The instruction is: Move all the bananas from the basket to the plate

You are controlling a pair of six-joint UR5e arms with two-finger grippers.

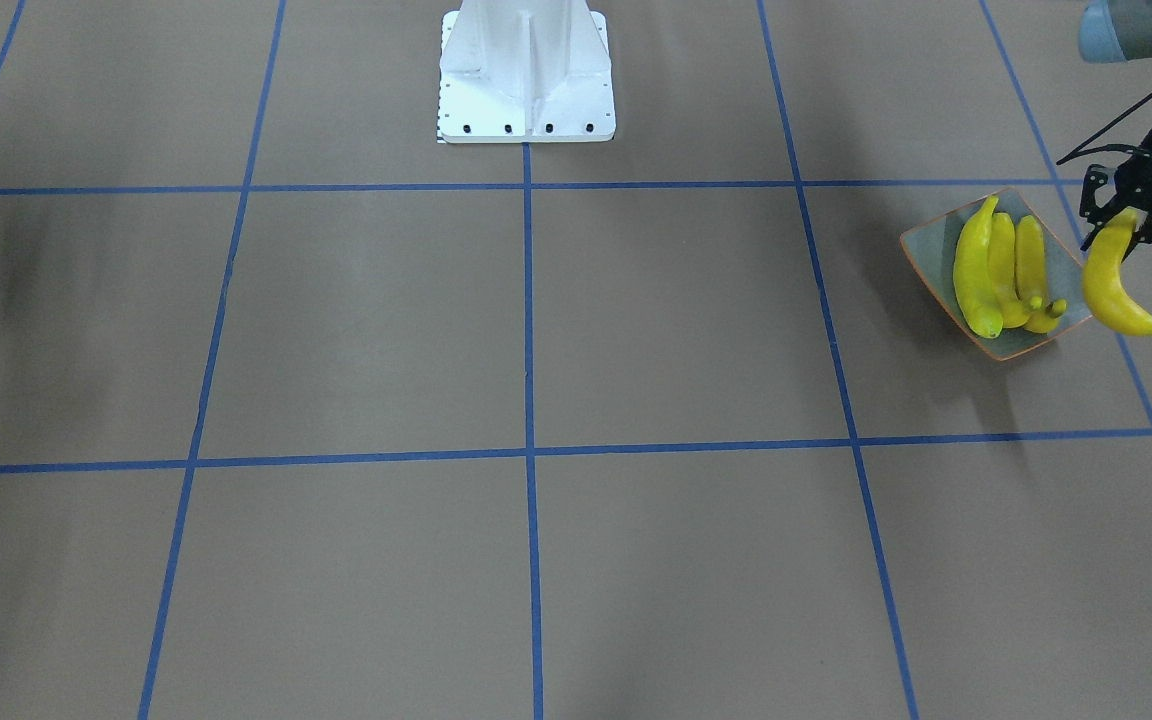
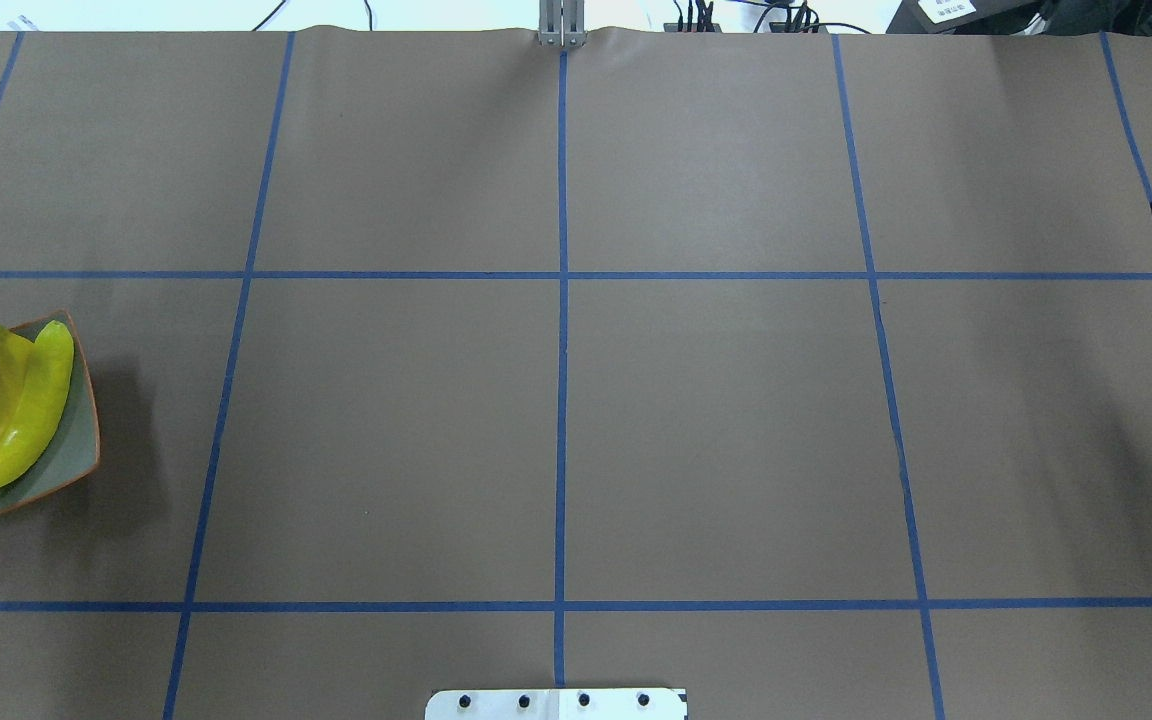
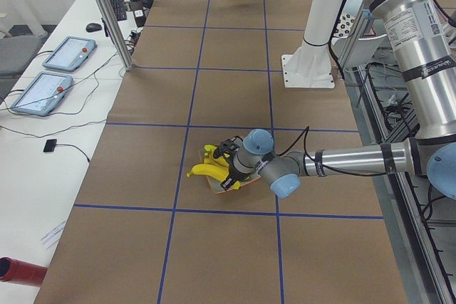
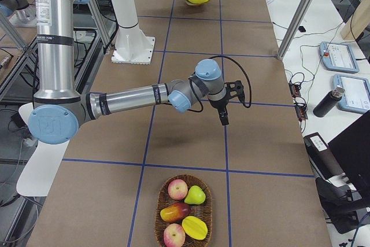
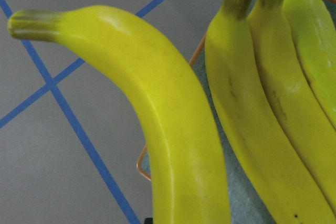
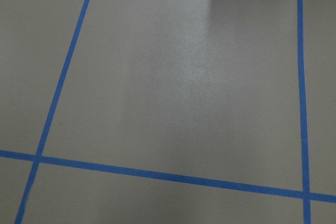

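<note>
The left tool (image 1: pixel 1136 212), opening around a fourth banana (image 1: pixel 1114 290), hangs beside the plate (image 1: pixel 926 250) crowded with three bananas (image 1: pixel 1001 268), where an early release could drop it onto the desk (image 1: pixel 636 350).

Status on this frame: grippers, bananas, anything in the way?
Left gripper opening around fourth banana, at the plate edge. Three bananas already on plate. Right gripper open. Nothing blocking.

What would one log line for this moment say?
left gripper: opening around fourth banana, at edge of plate | on plate: three bananas
</note>
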